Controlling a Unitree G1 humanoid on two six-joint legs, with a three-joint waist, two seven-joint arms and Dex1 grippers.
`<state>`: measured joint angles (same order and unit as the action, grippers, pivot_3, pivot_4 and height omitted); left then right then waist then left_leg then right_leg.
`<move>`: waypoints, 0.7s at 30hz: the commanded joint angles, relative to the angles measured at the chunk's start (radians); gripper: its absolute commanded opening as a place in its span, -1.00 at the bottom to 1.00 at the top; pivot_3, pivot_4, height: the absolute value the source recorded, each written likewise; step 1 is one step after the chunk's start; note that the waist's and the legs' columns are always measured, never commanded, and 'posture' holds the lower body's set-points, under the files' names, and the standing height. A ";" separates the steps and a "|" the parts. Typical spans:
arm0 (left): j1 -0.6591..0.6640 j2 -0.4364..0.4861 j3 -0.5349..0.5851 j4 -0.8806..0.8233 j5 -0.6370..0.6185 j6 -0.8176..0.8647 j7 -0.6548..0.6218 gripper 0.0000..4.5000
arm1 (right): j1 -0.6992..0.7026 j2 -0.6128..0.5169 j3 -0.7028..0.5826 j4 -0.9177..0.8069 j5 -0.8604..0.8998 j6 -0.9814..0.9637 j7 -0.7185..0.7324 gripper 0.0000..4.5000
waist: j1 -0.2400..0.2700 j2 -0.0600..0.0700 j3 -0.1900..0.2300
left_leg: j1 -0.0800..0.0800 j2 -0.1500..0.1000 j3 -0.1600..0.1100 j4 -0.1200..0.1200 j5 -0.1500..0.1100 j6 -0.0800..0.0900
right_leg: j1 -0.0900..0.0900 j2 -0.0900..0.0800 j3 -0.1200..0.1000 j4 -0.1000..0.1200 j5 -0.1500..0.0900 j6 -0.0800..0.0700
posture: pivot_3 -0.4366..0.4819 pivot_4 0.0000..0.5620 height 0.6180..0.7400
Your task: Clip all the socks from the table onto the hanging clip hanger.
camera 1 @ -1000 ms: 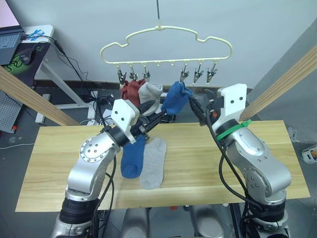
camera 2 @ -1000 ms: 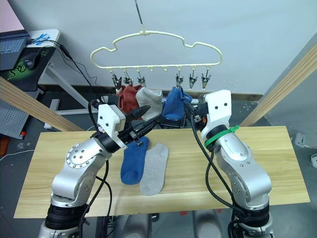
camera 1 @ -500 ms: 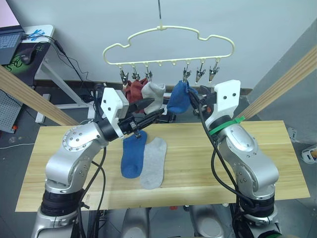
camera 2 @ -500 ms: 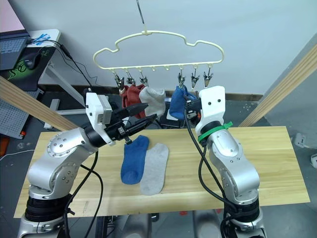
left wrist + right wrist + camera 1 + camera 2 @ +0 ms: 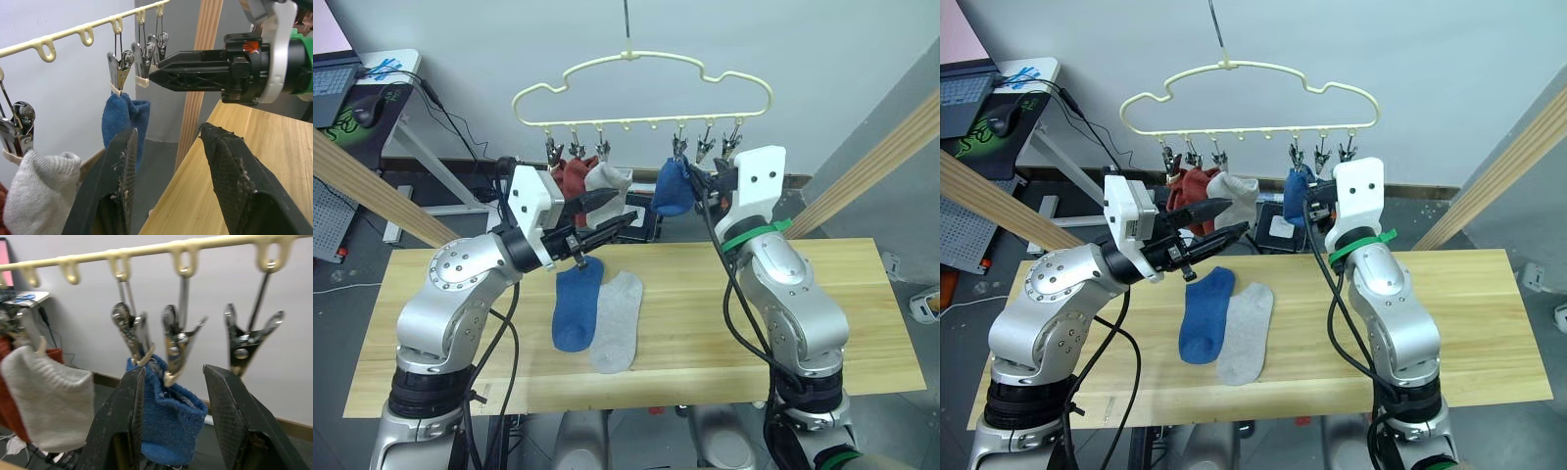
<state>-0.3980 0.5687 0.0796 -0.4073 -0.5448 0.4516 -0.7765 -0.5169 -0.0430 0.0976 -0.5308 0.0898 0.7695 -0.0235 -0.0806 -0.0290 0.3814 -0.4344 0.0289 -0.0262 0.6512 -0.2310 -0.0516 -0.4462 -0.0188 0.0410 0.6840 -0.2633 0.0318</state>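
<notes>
Hanging from the clip hanger [image 5: 636, 83] in the head views are four socks: two rust-red socks [image 5: 573, 176], a light grey sock [image 5: 607, 178] and a blue sock [image 5: 671, 188], while a second blue sock [image 5: 576, 305] and a second grey sock [image 5: 615, 320] lie flat, side by side and touching, on the pale wood table [image 5: 431, 333]. Both look like soft, limp, light knit that would droop and fold when lifted; a pinch at the cuff edge seems the best hold, leaving a free edge for a clip. The left gripper [image 5: 612, 213] is raised above the table's far edge, jaws apart and empty, the table socks below and just in front of it. The right gripper [image 5: 705, 181] is up by the hung blue sock. In the left wrist view the left fingers [image 5: 120, 181] stand wide with nothing between them; the hung blue sock [image 5: 120, 120] and its metal clip [image 5: 120, 71] lie beyond. In the right wrist view the right fingers [image 5: 127, 431] are spread and empty, the blue sock [image 5: 168, 428] hanging from its clip beyond the gap, two empty clips [image 5: 247, 340] beside it.
</notes>
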 commanded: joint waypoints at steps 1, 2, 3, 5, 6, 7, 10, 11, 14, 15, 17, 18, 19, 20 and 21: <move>-0.006 0.009 -0.001 -0.018 0.004 -0.018 -0.007 -0.01 | -0.023 0.014 -0.013 -0.005 -0.013 -0.040 -0.012 -0.13 | 0.000 0.000 0.000 | 0.000 0.000 0.000 0.000 0.000 0.000 | 0.000 0.000 0.000 0.000 0.000 0.000 | -0.21 0.20 1.00; -0.007 0.009 -0.002 -0.017 0.004 -0.019 -0.006 -0.01 | -0.029 0.018 -0.014 0.001 -0.012 -0.043 -0.011 -0.13 | 0.000 0.000 0.000 | 0.000 0.000 0.000 0.001 0.000 0.000 | 0.000 0.000 0.000 0.001 0.000 0.000 | -0.21 0.20 1.00; -0.007 0.009 -0.002 -0.017 0.005 -0.019 -0.006 -0.01 | -0.033 0.021 -0.013 0.007 -0.012 -0.047 -0.011 -0.13 | 0.000 0.000 0.000 | 0.000 0.000 0.000 0.002 0.000 0.000 | 0.000 0.000 0.000 0.002 0.000 0.000 | -0.21 0.20 1.00; -0.007 0.008 -0.003 -0.018 0.005 -0.019 -0.005 -0.01 | -0.042 0.026 -0.011 0.018 -0.011 -0.054 -0.008 -0.13 | 0.000 0.000 0.000 | 0.000 0.000 0.000 0.005 0.000 0.000 | 0.000 0.000 0.000 0.004 0.000 0.000 | -0.21 0.20 1.00; -0.007 0.007 -0.003 -0.018 0.005 -0.019 -0.004 -0.01 | -0.046 0.029 -0.010 0.023 -0.012 -0.057 -0.008 -0.13 | 0.000 0.000 0.000 | 0.000 0.000 0.000 0.007 0.000 0.000 | 0.000 0.000 0.000 0.005 0.000 0.000 | -0.21 0.19 1.00; -0.006 0.007 -0.004 -0.019 0.006 -0.019 -0.004 -0.01 | -0.049 0.032 -0.010 0.028 -0.012 -0.060 -0.007 -0.13 | 0.000 0.000 0.000 | 0.000 0.000 0.000 0.008 0.000 0.000 | 0.000 0.000 0.000 0.006 0.000 0.000 | -0.21 0.19 1.00; -0.006 0.006 -0.004 -0.018 0.007 -0.020 -0.003 -0.01 | -0.062 0.037 -0.009 0.045 -0.015 -0.073 -0.011 -0.13 | 0.000 0.000 0.000 | 0.000 0.000 0.000 0.011 0.000 0.000 | 0.000 0.000 0.001 0.009 0.000 0.000 | -0.21 0.19 1.00; -0.006 0.006 -0.005 -0.018 0.008 -0.020 -0.002 -0.01 | -0.067 0.039 -0.010 0.052 -0.017 -0.077 -0.012 -0.13 | 0.000 0.000 0.000 | 0.000 -0.001 0.000 0.012 0.000 0.000 | 0.000 0.000 0.001 0.011 0.000 0.000 | -0.21 0.19 1.00; -0.007 0.003 -0.006 -0.019 0.009 -0.019 -0.001 -0.01 | -0.079 0.042 -0.013 0.071 -0.024 -0.092 -0.014 -0.13 | -0.001 0.000 0.000 | 0.000 -0.001 -0.001 0.012 0.000 0.001 | 0.000 0.001 0.000 0.013 0.000 0.000 | -0.20 0.19 1.00; -0.006 0.003 -0.007 -0.019 0.010 -0.019 -0.001 -0.01 | -0.083 0.043 -0.014 0.078 -0.025 -0.097 -0.014 -0.13 | -0.001 0.000 0.000 | 0.000 -0.001 -0.001 0.013 0.001 0.001 | 0.000 0.001 0.000 0.013 0.000 0.000 | -0.20 0.19 1.00; -0.006 0.001 -0.008 -0.019 0.012 -0.019 0.000 -0.01 | -0.089 0.045 -0.016 0.091 -0.028 -0.106 -0.014 -0.13 | -0.001 0.000 0.000 | 0.001 0.000 -0.001 0.012 0.001 0.001 | 0.000 0.001 0.000 0.013 0.000 0.000 | -0.20 0.19 1.00; -0.006 0.001 -0.008 -0.019 0.012 -0.018 0.000 -0.01 | -0.092 0.046 -0.017 0.097 -0.030 -0.110 -0.013 -0.13 | -0.001 0.000 0.000 | 0.001 0.000 -0.001 0.012 0.001 0.001 | 0.000 0.001 0.000 0.013 0.000 0.000 | -0.20 0.19 1.00; -0.006 0.000 -0.008 -0.019 0.012 -0.018 0.000 -0.01 | -0.095 0.047 -0.018 0.104 -0.032 -0.114 -0.012 -0.13 | -0.001 0.000 0.000 | 0.000 0.000 -0.001 0.012 0.001 0.001 | 0.000 0.001 0.000 0.013 0.000 0.000 | -0.20 0.19 1.00; -0.005 0.000 -0.008 -0.020 0.012 -0.017 0.000 -0.01 | -0.099 0.049 -0.018 0.112 -0.035 -0.120 -0.012 -0.13 | -0.001 0.000 0.000 | 0.000 0.000 -0.001 0.012 0.001 0.001 | 0.000 0.001 0.000 0.013 0.000 0.000 | -0.20 0.20 1.00; -0.005 -0.001 -0.008 -0.021 0.011 -0.016 0.000 -0.01 | -0.104 0.050 -0.019 0.120 -0.038 -0.126 -0.013 -0.13 | -0.001 0.000 0.000 | 0.000 0.000 -0.001 0.012 0.001 0.001 | 0.000 0.001 0.000 0.013 0.000 0.000 | -0.20 0.20 1.00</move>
<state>-0.3989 0.5663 0.0727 -0.3950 -0.5288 0.4504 -0.7751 -0.6076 -0.0006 0.0858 -0.3913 0.0601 0.6806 -0.0259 -0.0812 -0.0290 0.3813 -0.4340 0.0284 -0.0271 0.6633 -0.2305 -0.0507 -0.4460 -0.0180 0.0413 0.6968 -0.2630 0.0315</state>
